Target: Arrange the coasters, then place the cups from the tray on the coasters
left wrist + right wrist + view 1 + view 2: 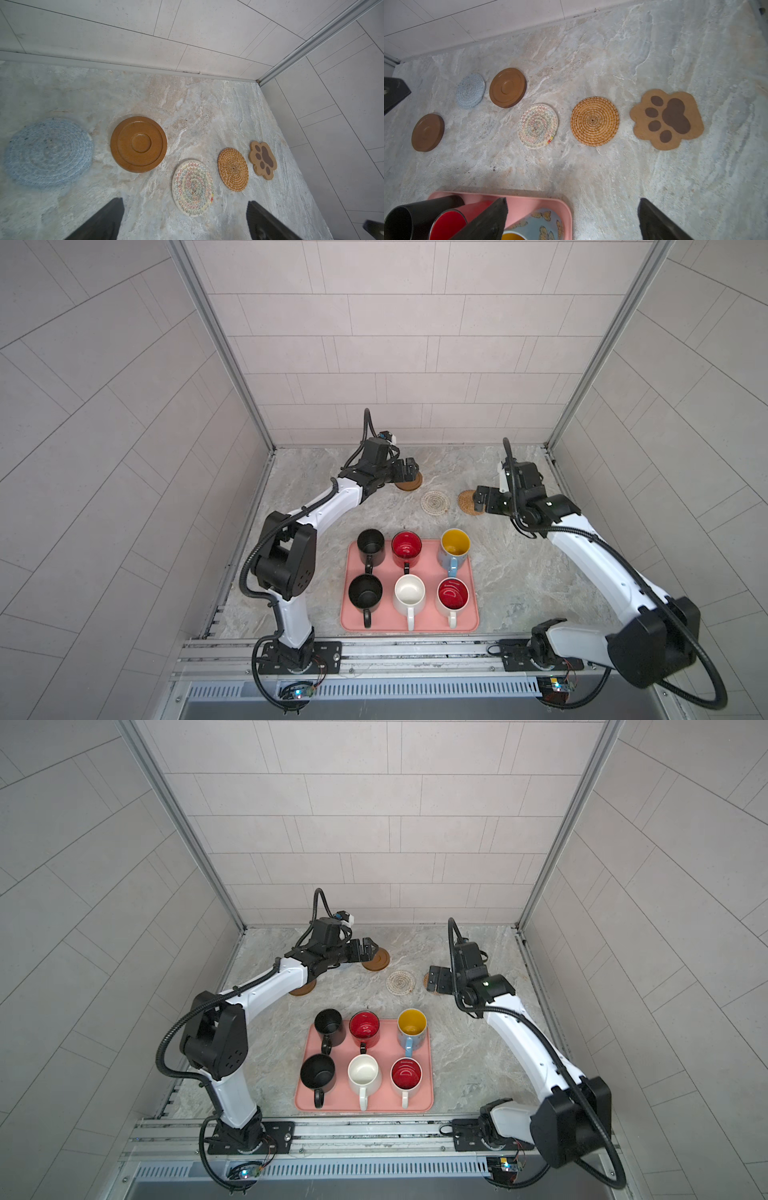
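Six coasters lie in a loose row along the back of the table: a brown disc [428,132], a grey-blue woven one [470,90], a second brown disc [507,87], a whitish woven one [538,126], a tan rattan one [595,121] and a brown paw [667,119]. Six cups stand on the pink tray [345,614], among them a black cup [370,545], a red cup [406,547] and a white cup [409,593]. My left gripper [411,470] hovers open over a brown disc [411,486]. Over the rattan coaster [467,502], my right gripper [480,497] is open and empty.
The back wall [395,364] runs close behind the coaster row, and side walls close in the table on both sides. Bare marble table [519,572] lies to the right of the tray. Both arm bases sit on the front rail [415,651].
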`<state>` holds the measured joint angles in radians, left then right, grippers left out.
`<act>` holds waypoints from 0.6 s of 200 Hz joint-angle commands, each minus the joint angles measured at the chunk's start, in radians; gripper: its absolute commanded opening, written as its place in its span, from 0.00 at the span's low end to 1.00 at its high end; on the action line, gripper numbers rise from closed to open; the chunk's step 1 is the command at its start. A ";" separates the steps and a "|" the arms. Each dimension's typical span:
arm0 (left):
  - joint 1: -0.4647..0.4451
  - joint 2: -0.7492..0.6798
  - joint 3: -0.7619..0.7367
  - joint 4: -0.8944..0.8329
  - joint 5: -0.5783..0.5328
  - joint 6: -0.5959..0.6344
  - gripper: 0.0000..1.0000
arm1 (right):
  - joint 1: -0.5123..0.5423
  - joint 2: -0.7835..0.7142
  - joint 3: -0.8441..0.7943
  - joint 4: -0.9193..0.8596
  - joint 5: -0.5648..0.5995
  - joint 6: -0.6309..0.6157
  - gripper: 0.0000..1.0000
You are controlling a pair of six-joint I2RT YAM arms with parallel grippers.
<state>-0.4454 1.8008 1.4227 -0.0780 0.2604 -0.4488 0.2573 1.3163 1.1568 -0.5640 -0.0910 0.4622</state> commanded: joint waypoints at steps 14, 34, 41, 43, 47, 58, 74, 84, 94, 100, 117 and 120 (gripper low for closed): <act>0.003 -0.119 -0.083 0.031 -0.035 -0.007 1.00 | 0.004 0.176 0.117 0.045 -0.110 0.018 0.99; 0.004 -0.165 -0.133 0.022 -0.053 -0.010 1.00 | 0.005 0.286 0.168 0.077 -0.155 0.037 1.00; 0.003 -0.183 -0.152 0.019 -0.058 -0.010 1.00 | 0.006 0.323 0.188 0.084 -0.169 0.043 1.00; 0.003 -0.187 -0.159 0.018 -0.059 -0.010 1.00 | 0.005 0.333 0.193 0.086 -0.171 0.044 1.00; 0.004 -0.196 -0.169 0.018 -0.062 -0.009 1.00 | 0.006 0.350 0.205 0.089 -0.180 0.047 1.00; 0.004 -0.222 -0.195 0.017 -0.067 -0.011 1.00 | 0.008 0.409 0.240 0.094 -0.209 0.050 1.00; 0.004 -0.256 -0.222 0.008 -0.078 -0.011 1.00 | 0.013 0.489 0.302 0.090 -0.259 0.050 1.00; 0.004 -0.272 -0.236 0.004 -0.084 -0.013 1.00 | 0.016 0.544 0.348 0.080 -0.303 0.028 0.99; 0.004 -0.285 -0.248 0.003 -0.088 -0.017 1.00 | 0.022 0.598 0.397 0.061 -0.332 0.026 1.00; 0.004 -0.292 -0.255 0.004 -0.091 -0.019 1.00 | 0.027 0.630 0.423 0.053 -0.347 0.024 0.99; 0.004 -0.307 -0.269 -0.001 -0.093 -0.023 1.00 | 0.043 0.710 0.498 0.025 -0.374 0.011 0.99; 0.004 -0.308 -0.270 -0.001 -0.094 -0.024 1.00 | 0.046 0.722 0.512 0.020 -0.376 0.009 1.00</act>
<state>-0.4454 1.5337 1.1751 -0.0738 0.1898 -0.4572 0.2779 1.9675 1.5772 -0.4923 -0.3885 0.4938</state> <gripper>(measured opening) 0.999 0.995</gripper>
